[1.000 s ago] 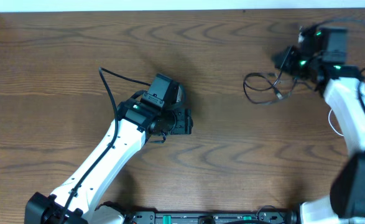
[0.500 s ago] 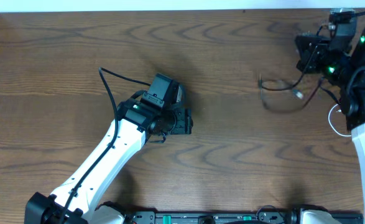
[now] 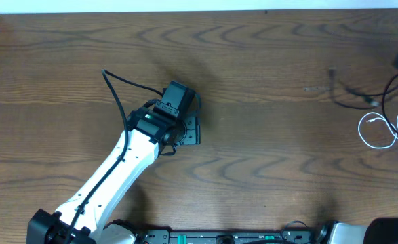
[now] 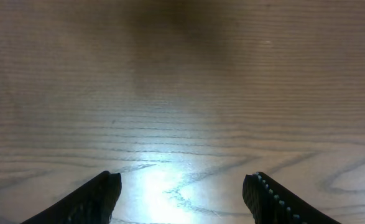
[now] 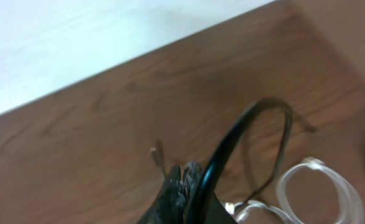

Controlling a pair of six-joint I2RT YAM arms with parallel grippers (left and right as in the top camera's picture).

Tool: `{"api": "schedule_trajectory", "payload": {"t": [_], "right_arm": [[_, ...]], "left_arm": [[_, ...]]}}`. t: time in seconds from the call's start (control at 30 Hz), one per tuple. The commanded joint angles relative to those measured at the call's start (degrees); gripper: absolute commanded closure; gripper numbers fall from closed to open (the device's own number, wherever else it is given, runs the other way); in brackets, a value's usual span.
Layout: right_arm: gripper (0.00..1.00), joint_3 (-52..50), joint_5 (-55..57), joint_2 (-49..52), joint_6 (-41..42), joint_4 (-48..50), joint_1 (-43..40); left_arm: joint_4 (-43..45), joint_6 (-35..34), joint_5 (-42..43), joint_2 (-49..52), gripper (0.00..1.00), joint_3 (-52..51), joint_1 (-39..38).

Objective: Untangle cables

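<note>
Well, the black cable is on the move. A second ago it lay as a loose loop right of the table's middle; now we see it only as a blurred streak against the far right edge, one small plug end trailing at the upper left of it. It has been dragged that way. The white cable coils in its own small loop just below and to the right, and from overhead we cannot tell whether the two touch. That matters: if the black one comes away alone, we judge the untangling nearly done for this pair.

Over on the right wrist view, the black cable arcs up and out from the right gripper, whose fingers are pressed together with the cord pinched between them. The white cable lies on the wood just beyond that arc, free of the fingers. From above, only a dark corner of that arm shows at the top right.

Meanwhile the left gripper hangs near the middle of the table, well apart from both cords. Its wrist view shows the left gripper spread fairly wide over bare wood, holding nothing, much as it was a second ago.
</note>
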Motion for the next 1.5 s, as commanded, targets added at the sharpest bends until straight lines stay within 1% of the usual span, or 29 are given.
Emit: {"api": "schedule_trajectory", "payload": {"t": [0.0,0.07,0.13,0.17,0.2,0.23,0.27,0.3,0.33,0.4,0.43,0.5,0.6,0.7,0.83,0.9,0.93,1.0,1.1,1.13,1.2,1.3,1.33,1.43,1.47], "right_arm": [[0.99,4.42,8.31,2.91,-0.04,-2.29,-3.13],[0.99,4.37,14.86,4.26,2.32,-3.93,-4.74],[0.99,4.35,17.51,5.75,3.93,-5.57,-5.66],[0.95,4.31,17.57,6.45,4.15,-6.12,-5.99],[0.78,4.26,16.92,7.41,5.09,-6.49,-6.32],[0.59,4.26,15.72,7.96,5.77,-6.47,-6.34],[0.21,4.26,10.51,8.9,6.73,-6.05,-6.29],[0.11,4.26,4.48,9.49,6.84,-5.57,-6.21],[0.06,4.26,-3.82,10.16,6.14,-5.25,-6.1],[0.01,4.24,-14.73,11.32,5.27,-4.83,-5.79],[0.01,4.24,-20.37,12.15,4.42,-4.79,-5.27],[0.01,4.24,-26.53,13.73,2.78,-5.49,-3.37],[0.01,4.22,-26.16,15.67,-4.44,-9.6,1.73],[0.01,4.22,-18.75,17.68,-8.0,-13.84,7.85],[0.01,4.22,-3.54,21.31,-8.2,-18.14,17.09],[0.01,4.22,1.11,22.64,-8.2,-20.17,20.22],[0.01,4.2,1.62,23.02,-8.2,-21.05,21.42],[0.01,4.15,0.55,23.37,-6.82,-22.4,22.71],[0.01,4.15,0.11,23.37,-4.09,-25.66,22.95],[0.01,3.78,-1.22,23.37,-3.87,-28.55,22.82],[0.01,2.45,-2.05,23.26,-3.72,-30.53,22.77],[0.01,-3.15,-2.47,22.4,-1.84,-30.23,22.77],[0.01,-8.66,-3.08,20.41,-1.16,-27.47,22.77],[0.01,-18.45,-3.08,14.49,0.2,-20.9,22.8],[0.01,-23.5,-3.13,10.32,0.63,-17.16,22.8]], "left_arm": [[-0.52,0.76,-2.08,-1.16,0.32,0.37,0.04],[-0.61,0.76,-2.08,-1.16,0.32,0.37,0.04],[-0.57,0.76,-2.08,-1.16,0.32,0.37,0.04],[-0.57,0.76,-2.08,-1.16,0.32,0.37,0.04],[-0.57,0.76,-2.08,-1.16,0.32,0.37,0.04],[-0.57,0.76,-2.1,-1.16,0.32,0.37,0.04],[-0.59,0.79,-2.1,-1.16,0.32,0.37,0.04],[-0.57,0.79,-2.12,-1.16,0.32,0.37,0.04],[-0.55,0.76,-2.14,-1.16,0.32,0.37,0.04],[-0.42,0.76,-2.14,-1.16,0.32,0.37,0.04],[-0.13,0.76,-2.14,-1.16,0.32,0.37,0.04],[0.31,0.76,-2.12,-1.16,0.32,0.37,0.39],[0.79,0.76,-2.14,-1.16,0.31,0.37,2.45],[2.23,0.76,-2.51,-1.16,0.31,0.37,6.54],[4.22,0.74,-8.7,-1.16,0.32,0.37,14.64],[3.85,0.76,-9.79,-1.16,0.27,0.37,18.03],[2.51,0.72,-9.75,-1.16,0.21,0.37,19.67],[-2.1,-0.04,-9.6,-1.16,0.13,0.37,21.97],[-8.44,-2.56,-9.6,-1.16,0.11,0.37,23.63],[-13.11,-2.54,-9.57,-1.16,0.11,0.37,24.44],[-15.65,-2.49,-9.57,-1.16,0.11,0.37,24.48],[-19.52,-2.12,-9.01,-1.27,0.11,0.33,24.41],[-19.89,-0.24,-7.3,-1.86,0.1,-0.61,24.41],[-19.17,-0.11,-6.12,-4.48,0.1,-3.48,24.41],[-17.79,-0.11,-6.12,-6.99,0.1,-5.6,24.41]]}}
